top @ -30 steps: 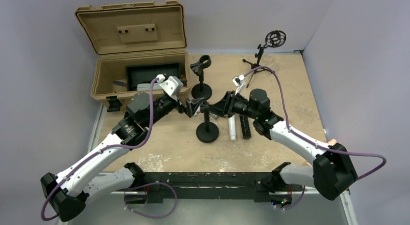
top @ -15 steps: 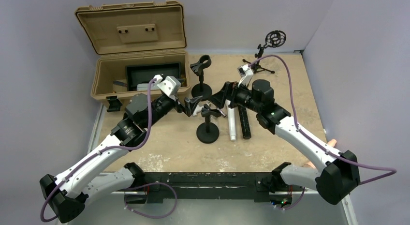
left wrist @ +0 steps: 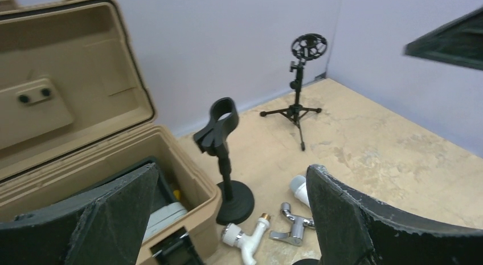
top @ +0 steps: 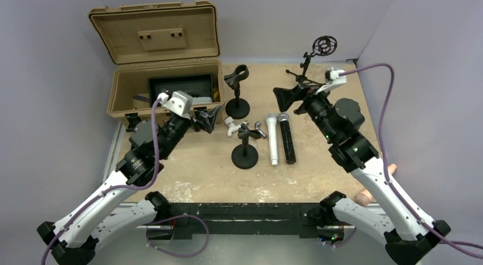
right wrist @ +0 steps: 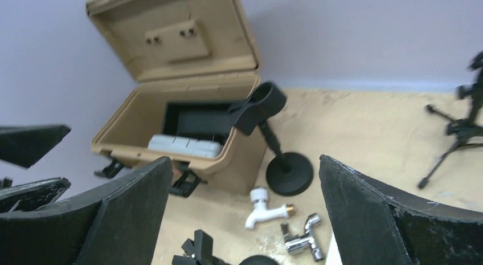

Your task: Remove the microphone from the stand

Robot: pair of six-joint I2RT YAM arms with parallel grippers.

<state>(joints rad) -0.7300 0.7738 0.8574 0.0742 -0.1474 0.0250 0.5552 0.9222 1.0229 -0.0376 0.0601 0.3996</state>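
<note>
Two microphones lie flat side by side on the table, a white one [top: 273,141] and a black one [top: 286,142]. Just left of them stands the near black stand [top: 245,156], its clip [top: 249,131] holding nothing. My left gripper [top: 209,117] hovers open to the upper left of that stand, nothing between its fingers. My right gripper [top: 288,98] is open and empty, raised behind the microphones. The left wrist view shows the white microphone's head [left wrist: 298,187] beside my open left gripper [left wrist: 233,219]. In the right wrist view my open right gripper [right wrist: 245,219] frames the back black stand's clip [right wrist: 199,248].
An open tan case [top: 165,85] sits at the back left. A second black stand [top: 237,93] with an empty clip is beside it. A tripod stand with a shock mount [top: 312,62] is at the back right. A white tap [top: 230,123] and a chrome tap [top: 260,127] lie by the near stand.
Both arms have drawn back from the near stand. The right gripper opened wide and swung up to the right. The left gripper pulled back to the left, still open.
</note>
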